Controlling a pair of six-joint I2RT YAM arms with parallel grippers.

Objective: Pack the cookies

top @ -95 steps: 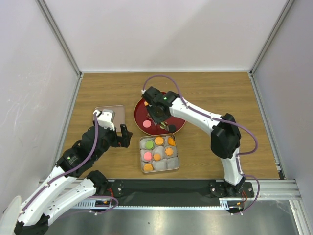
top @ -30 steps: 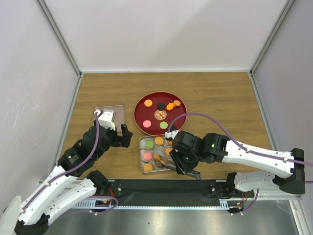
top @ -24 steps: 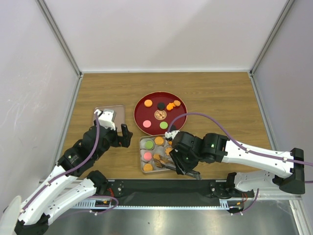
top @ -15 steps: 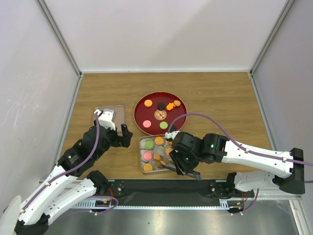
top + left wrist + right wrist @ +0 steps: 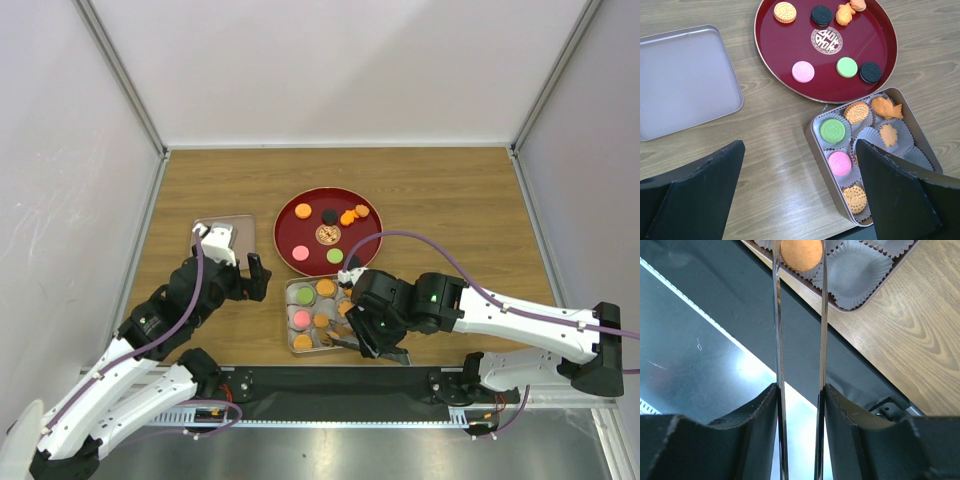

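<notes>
The square tin (image 5: 289,303) holds cookies in paper cups: green (image 5: 832,130), pink (image 5: 840,163) and several orange. My right gripper (image 5: 377,338) is shut on thin metal tongs (image 5: 799,340). The tong tips pinch a round orange cookie (image 5: 801,253) over the paper cups at the tin's near edge. More cookies lie on the red tray (image 5: 284,226): orange (image 5: 303,211), black (image 5: 328,215), pink (image 5: 300,253), green (image 5: 334,256). My left gripper (image 5: 250,283) is open and empty, over bare table left of the tin (image 5: 816,137).
The tin's flat lid (image 5: 685,80) lies on the table left of the red tray (image 5: 765,55), partly under my left arm in the top view. A black strip (image 5: 715,305) runs along the table's near edge, right below the tin.
My right arm has come from the red tray to the tin's near edge, holding the tongs. In the last second it only shifted slightly. The left arm has not moved.
</notes>
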